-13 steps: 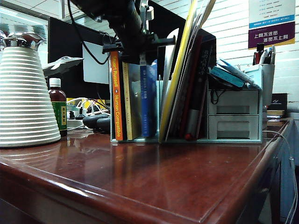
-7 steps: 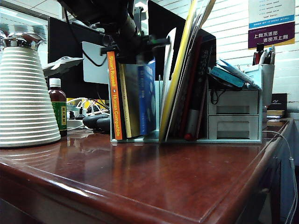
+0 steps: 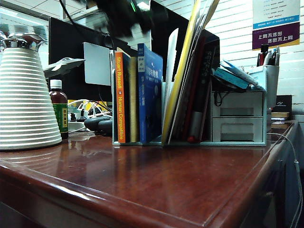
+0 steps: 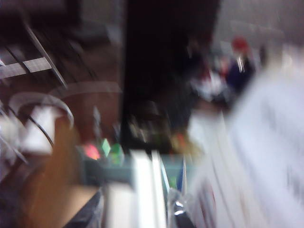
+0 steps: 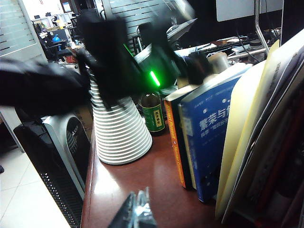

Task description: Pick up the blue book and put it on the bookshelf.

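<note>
The blue book (image 3: 150, 92) stands upright in the bookshelf (image 3: 164, 140) at centre frame, beside the orange-spined book (image 3: 119, 97). The left gripper (image 3: 124, 15), blurred at upper centre, is clear of the book; jaw state indeterminate. The right gripper (image 5: 136, 212) shows fingertips pressed together.

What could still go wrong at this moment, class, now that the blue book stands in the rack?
1. The blue book stands upright on the bookshelf beside the orange-spined book; it may tip toward the leaning yellow folder.
2. The left pincer, blurred just above the books, could clip their tops.
3. The right pincer hangs nearby over the table.
</note>
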Robot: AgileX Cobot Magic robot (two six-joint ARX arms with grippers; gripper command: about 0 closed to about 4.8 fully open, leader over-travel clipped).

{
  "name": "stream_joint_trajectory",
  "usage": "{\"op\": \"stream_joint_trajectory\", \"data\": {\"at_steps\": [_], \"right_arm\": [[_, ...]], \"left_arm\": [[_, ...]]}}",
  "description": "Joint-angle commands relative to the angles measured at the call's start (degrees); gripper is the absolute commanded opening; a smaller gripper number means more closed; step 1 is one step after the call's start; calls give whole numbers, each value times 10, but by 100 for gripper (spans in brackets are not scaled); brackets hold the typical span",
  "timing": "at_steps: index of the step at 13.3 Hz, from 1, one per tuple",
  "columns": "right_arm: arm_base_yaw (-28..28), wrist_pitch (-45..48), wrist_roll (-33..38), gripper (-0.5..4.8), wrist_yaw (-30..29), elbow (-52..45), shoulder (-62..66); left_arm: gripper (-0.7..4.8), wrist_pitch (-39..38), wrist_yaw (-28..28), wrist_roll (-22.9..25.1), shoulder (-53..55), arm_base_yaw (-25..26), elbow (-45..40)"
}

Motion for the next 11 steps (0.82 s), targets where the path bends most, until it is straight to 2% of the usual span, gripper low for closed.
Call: {"op": "stream_joint_trajectory", "data": {"at_steps": [1, 2, 3, 4, 6, 7, 8, 9, 11], "right_arm": [[0, 12, -1, -1, -2, 3, -1], [0, 24, -1, -1, 0, 3, -2], [0, 41, -2, -1, 3, 3, -2], [0, 45, -5, -1, 17, 3, -2], [0, 39, -21, -2, 68, 2, -2], [0, 34, -81, -2, 77, 1, 0], [0, 29, -91, -1, 78, 1, 1], [0, 30, -122, -1, 77, -6, 0], [0, 68, -137, -2, 78, -49, -1]], "left_arm": [[180, 4, -7, 32, -34, -1, 2], [156, -16, -12, 41, -62, -2, 2], [14, -58, -12, 52, -94, -2, 1], [-6, -84, -12, 51, -113, -2, 1], [-6, -150, -10, 51, -171, -2, -7], [-7, -174, -10, 52, -231, -13, -52], [-6, -173, -9, 52, -307, -17, -136], [-7, -158, 23, 55, -423, -18, -274], [-7, -143, 113, 108, -554, -17, -426]]}}
